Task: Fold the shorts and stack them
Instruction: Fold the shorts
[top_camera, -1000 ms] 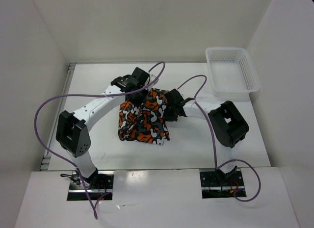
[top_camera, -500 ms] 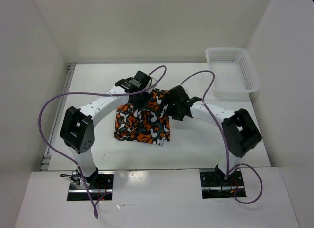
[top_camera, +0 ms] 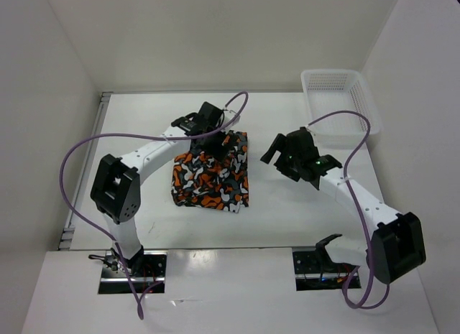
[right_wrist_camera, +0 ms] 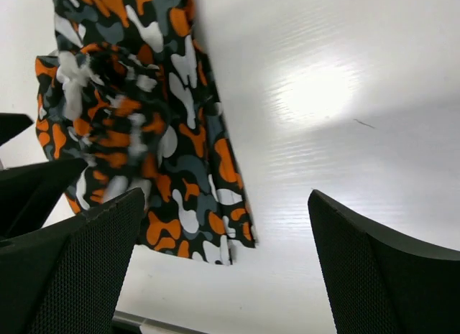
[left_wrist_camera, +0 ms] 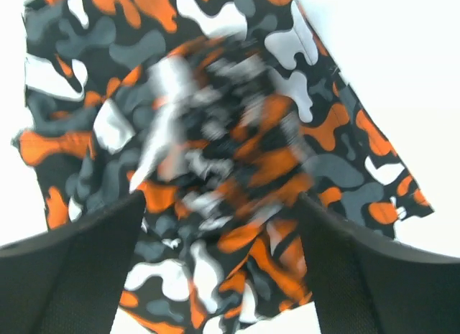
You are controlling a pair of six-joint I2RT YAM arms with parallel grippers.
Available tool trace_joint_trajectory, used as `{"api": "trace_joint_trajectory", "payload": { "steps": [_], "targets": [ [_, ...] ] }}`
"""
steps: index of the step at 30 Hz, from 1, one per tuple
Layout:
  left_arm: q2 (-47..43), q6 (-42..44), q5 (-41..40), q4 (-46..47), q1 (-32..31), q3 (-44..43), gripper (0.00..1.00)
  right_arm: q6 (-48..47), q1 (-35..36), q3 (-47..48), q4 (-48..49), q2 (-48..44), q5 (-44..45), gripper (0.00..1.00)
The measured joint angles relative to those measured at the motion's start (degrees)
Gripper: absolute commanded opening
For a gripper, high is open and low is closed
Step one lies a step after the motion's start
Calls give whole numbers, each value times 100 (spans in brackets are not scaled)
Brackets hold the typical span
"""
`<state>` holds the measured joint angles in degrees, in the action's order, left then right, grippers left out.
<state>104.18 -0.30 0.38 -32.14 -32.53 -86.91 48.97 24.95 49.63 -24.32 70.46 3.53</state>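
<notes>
The shorts (top_camera: 212,174), camouflage-printed in orange, white, black and grey, lie in a folded heap on the white table (top_camera: 302,212), left of centre. My left gripper (top_camera: 211,141) hangs over their far edge with its jaws open. In the left wrist view the shorts (left_wrist_camera: 215,118) spread blurred below the gripper (left_wrist_camera: 223,276), and neither finger (left_wrist_camera: 65,276) pinches the cloth. My right gripper (top_camera: 276,149) stands open to the right of the shorts, apart from them. In the right wrist view the shorts (right_wrist_camera: 144,118) lie to the upper left, and their lower edge and bare table show between that gripper's (right_wrist_camera: 226,276) fingers.
A white mesh basket (top_camera: 338,104) stands at the back right corner of the table. White walls close in the table at the left, back and right. Purple cables loop above both arms.
Both grippers have opened and let go of the shorts. The right arm has swung away to the right. The shorts have dropped and settled flatter on the table.
</notes>
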Motion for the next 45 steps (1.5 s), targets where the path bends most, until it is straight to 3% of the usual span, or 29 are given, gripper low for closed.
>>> {"api": "trace_joint_trajectory", "payload": {
  "steps": [1,9,14,19,25,26,28,29,30,32,37,41,45],
  "targets": [
    [11,22,-28,-26,-2,0,100,-9,-68,-44,-31,-94,9,99],
    [-55,9,433,133,48,278,100,-63,-186,-133,-232,-227,-61,99],
    [-55,-4,748,208,-234,452,86,-90,-186,-133,-234,-197,-98,99],
    [-22,11,804,308,-636,452,91,-109,-186,-133,-234,-197,-118,99],
    [72,-2,275,238,-793,549,51,-111,-186,-133,-236,-197,-138,99],
    [15,22,160,289,-793,645,49,-111,-186,-133,-234,-197,-140,99],
    [-166,13,44,352,-767,885,51,-111,-186,-133,-236,-197,-142,99],
    [-271,13,20,356,-750,984,67,-111,-186,-133,-236,-197,-151,99],
    [-387,46,4,374,-717,1073,77,-111,-186,-133,-236,-197,-164,99],
    [-625,26,28,417,-651,1182,85,-114,-186,-133,-234,-197,-186,99],
    [-859,9,164,734,-393,1294,82,-146,-186,-133,-232,-197,-240,99],
    [-608,9,286,896,-199,1364,86,-170,-186,-138,-232,-197,-284,99],
    [-133,9,352,940,-146,1353,74,-188,-186,-144,-232,-197,-291,99]
  ]
}}
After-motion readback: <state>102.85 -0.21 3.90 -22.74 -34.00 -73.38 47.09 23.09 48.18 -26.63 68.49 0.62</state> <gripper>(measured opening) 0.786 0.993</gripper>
